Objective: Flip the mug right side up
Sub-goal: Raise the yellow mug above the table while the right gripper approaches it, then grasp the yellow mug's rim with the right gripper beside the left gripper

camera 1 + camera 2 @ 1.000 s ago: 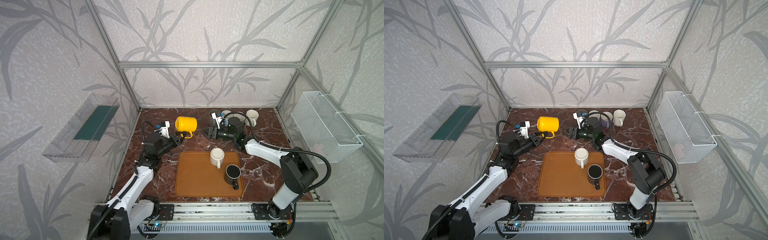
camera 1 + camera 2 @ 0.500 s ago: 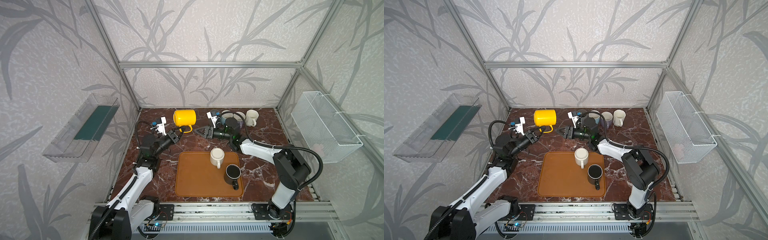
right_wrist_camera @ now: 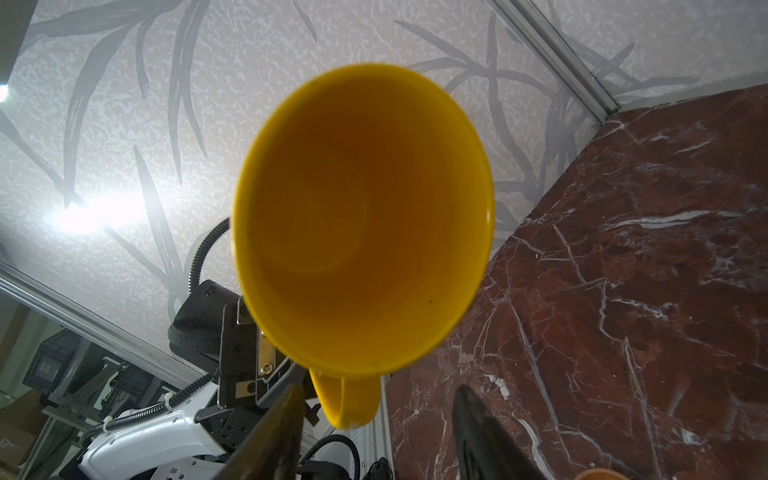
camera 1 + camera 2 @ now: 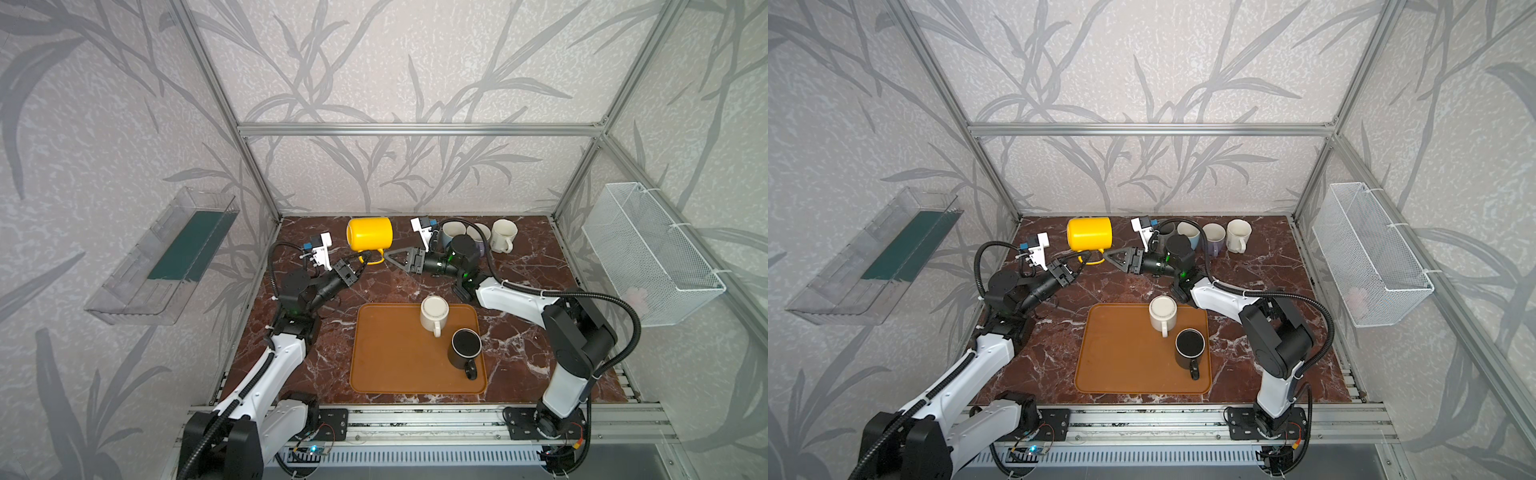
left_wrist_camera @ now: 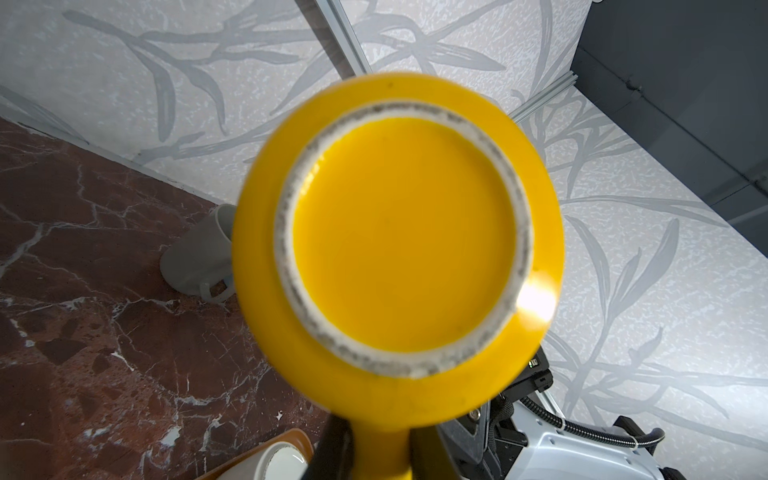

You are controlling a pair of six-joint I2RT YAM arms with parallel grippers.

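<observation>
The yellow mug (image 4: 370,235) (image 4: 1090,235) hangs on its side above the marble table, handle down. My left gripper (image 4: 360,261) (image 4: 1079,259) is shut on the handle. The left wrist view faces the mug's base (image 5: 399,249), and the left gripper (image 5: 380,453) pinches the handle at the frame's edge. The mouth of the mug (image 3: 361,216) faces my right gripper (image 3: 380,390), which stands open with the handle just ahead of its fingertips. In both top views the right gripper (image 4: 388,257) (image 4: 1108,257) points at the handle from the right.
An orange tray (image 4: 395,361) in front holds a white mug (image 4: 434,316) and a black mug (image 4: 465,349). Several mugs (image 4: 503,235) stand in a row at the back right. A wire basket (image 4: 648,253) hangs on the right wall, a clear bin (image 4: 166,257) on the left.
My left gripper has raised the yellow mug higher off the table. My right gripper has moved left, up to the mug's handle.
</observation>
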